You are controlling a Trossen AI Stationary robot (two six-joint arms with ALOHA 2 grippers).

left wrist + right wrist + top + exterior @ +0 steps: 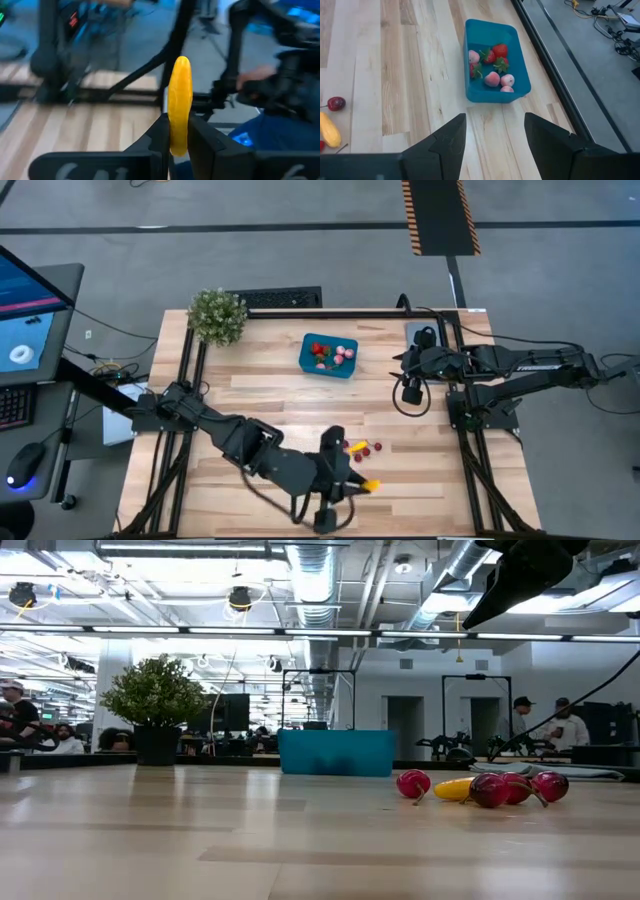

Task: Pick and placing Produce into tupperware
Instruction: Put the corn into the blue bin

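Inside, the tupperware (492, 60) holds strawberries (497, 52) and pink pieces (492, 78); left end effector (177, 135) clamps a yellow piece (179, 100).

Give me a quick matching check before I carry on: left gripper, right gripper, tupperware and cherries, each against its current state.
Things:
1. left gripper
2. right gripper
3. tupperware
4. cherries

States:
A. lying on the table
B. open, holding nothing
C. contains strawberries and pink pieces
D. shut on a yellow piece

Pairs: 1-D, 2-B, 3-C, 4-A
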